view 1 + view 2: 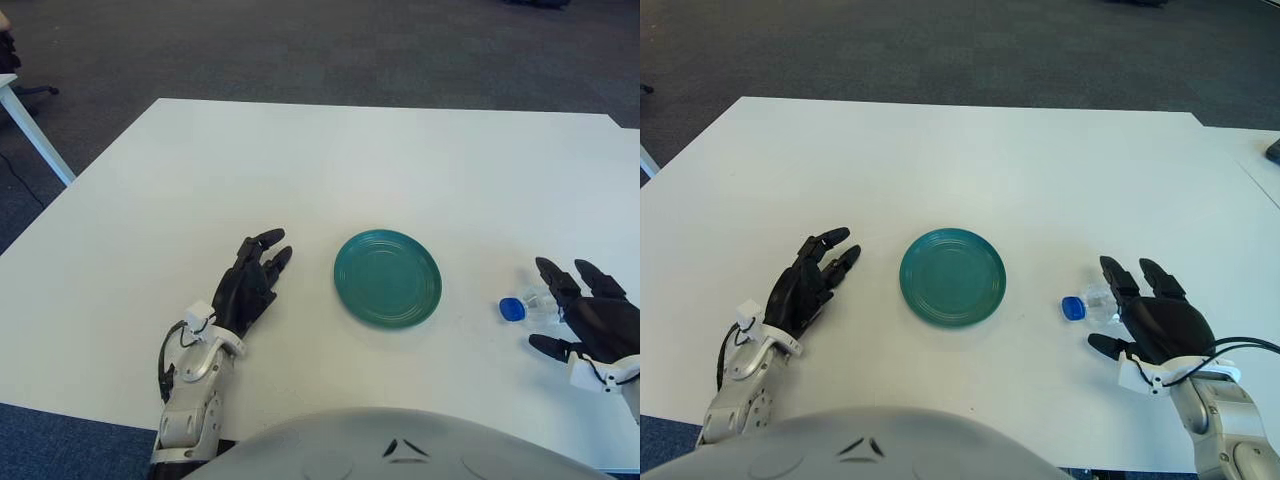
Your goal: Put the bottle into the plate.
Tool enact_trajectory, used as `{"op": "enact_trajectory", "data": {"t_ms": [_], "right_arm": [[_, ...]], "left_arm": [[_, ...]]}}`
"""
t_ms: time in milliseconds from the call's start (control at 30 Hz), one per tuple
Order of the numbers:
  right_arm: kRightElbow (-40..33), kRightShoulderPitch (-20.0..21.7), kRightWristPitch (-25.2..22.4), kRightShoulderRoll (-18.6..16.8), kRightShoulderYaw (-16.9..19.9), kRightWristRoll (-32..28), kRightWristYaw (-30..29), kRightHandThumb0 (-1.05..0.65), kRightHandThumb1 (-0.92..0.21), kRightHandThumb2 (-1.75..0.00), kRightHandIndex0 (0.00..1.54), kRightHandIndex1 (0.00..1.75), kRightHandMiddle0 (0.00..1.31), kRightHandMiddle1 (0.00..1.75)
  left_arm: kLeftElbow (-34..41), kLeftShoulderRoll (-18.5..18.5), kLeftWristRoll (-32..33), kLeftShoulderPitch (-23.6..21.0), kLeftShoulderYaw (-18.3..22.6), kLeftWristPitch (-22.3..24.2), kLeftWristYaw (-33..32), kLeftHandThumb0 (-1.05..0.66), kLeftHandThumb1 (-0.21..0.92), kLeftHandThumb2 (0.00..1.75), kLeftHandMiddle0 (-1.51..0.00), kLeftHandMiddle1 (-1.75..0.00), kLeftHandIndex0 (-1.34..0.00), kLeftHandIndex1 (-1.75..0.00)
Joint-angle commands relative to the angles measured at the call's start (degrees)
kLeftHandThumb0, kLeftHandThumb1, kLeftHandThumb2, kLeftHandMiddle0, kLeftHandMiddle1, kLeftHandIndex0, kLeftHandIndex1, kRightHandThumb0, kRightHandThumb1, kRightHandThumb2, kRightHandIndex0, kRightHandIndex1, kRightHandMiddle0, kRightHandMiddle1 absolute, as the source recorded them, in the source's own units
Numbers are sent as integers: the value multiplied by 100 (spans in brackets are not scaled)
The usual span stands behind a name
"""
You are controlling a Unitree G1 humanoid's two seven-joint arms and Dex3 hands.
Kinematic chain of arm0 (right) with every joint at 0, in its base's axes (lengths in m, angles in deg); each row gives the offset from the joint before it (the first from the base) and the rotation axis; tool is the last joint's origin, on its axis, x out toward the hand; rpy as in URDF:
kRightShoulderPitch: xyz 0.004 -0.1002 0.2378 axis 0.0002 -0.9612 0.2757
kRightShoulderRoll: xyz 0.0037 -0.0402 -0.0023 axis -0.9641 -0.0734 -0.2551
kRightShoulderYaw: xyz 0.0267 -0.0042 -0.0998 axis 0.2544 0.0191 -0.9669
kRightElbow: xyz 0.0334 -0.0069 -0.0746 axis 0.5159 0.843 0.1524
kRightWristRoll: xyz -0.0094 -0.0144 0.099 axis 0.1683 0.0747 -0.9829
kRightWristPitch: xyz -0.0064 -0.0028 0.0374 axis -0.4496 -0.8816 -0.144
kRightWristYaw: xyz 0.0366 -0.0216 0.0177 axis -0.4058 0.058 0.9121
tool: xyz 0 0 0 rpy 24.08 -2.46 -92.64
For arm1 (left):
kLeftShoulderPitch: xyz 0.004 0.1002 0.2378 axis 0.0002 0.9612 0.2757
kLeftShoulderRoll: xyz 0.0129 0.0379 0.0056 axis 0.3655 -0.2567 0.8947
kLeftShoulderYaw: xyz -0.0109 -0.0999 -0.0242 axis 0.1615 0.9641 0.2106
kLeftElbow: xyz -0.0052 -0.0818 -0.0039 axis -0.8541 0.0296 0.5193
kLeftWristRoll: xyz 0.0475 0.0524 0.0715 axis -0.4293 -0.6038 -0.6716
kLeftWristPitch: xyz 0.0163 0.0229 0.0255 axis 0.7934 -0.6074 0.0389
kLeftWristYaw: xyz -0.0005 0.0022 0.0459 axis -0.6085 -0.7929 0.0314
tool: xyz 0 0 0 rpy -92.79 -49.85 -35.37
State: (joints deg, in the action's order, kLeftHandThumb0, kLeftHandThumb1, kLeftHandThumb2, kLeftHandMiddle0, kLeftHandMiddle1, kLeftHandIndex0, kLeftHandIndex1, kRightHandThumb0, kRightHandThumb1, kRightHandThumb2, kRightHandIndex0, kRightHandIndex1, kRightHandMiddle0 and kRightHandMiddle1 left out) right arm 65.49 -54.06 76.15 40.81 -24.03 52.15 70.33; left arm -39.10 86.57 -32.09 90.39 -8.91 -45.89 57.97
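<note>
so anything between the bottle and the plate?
Nothing visible. The bottle lies under the right robot hand, with bare table between its blue cap and the plate. The left robot hand is on the plate's left side.
</note>
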Motion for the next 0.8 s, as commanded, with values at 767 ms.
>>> {"op": "enact_trajectory", "data": {"t_ms": [767], "right_arm": [[20, -491, 200, 393, 184, -431, 892, -105, -92, -73, 13, 5, 4, 5]], "left_arm": [[466, 39, -143, 287, -144, 280, -212, -67, 92, 99, -40, -39, 0, -111]]}}
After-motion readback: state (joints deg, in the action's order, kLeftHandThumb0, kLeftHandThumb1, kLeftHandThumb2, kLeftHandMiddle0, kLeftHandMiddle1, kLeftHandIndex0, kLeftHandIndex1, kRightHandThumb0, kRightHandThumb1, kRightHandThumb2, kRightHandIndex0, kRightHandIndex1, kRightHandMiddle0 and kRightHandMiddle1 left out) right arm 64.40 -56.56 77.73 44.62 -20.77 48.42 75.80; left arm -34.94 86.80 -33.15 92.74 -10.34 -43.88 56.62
